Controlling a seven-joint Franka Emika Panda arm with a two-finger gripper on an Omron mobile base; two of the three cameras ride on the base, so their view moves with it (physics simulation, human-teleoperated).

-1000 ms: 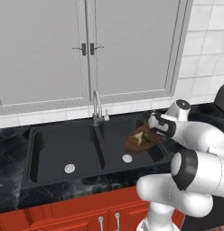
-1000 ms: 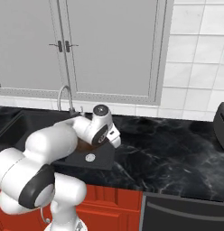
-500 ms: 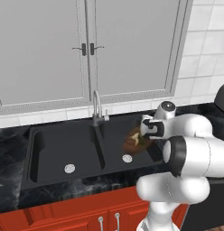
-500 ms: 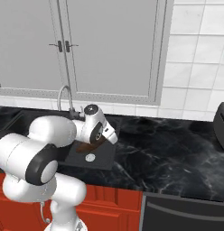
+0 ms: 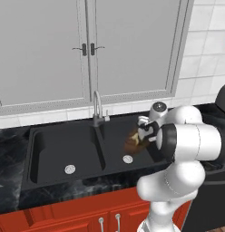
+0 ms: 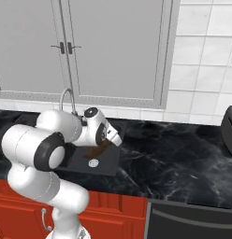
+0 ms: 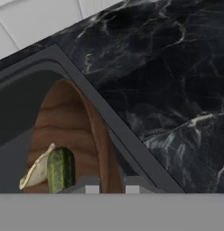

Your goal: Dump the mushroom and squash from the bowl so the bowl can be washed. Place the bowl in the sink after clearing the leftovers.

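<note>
Item 1, counter: I see black marble running along the wall, under 2 grey cabinet doors and white tile. Item 2, sink: black, 2 basins, each with a round silver drain, set into the counter; a chrome faucet rises behind the divider. In my hand view the right basin's rim runs diagonally, with marble beyond it. Item 3, arm: white, bent over the right basin, its wrist low above that basin's right side. Item 4, bowl: dark brown wood with visible grain, held tilted steeply on edge over the right basin; from the left base view I see it as a brown patch just beside the wrist, above the drain. Item 5, gripper: its 2 tips sit at the bowl's rim, 1 on each side, so I read it as clamped on the bowl. Item 6, squash: green, lying inside the bowl against its lower part. Item 7, mushroom: pale cream, touching the squash on its left, also inside the bowl.
</note>
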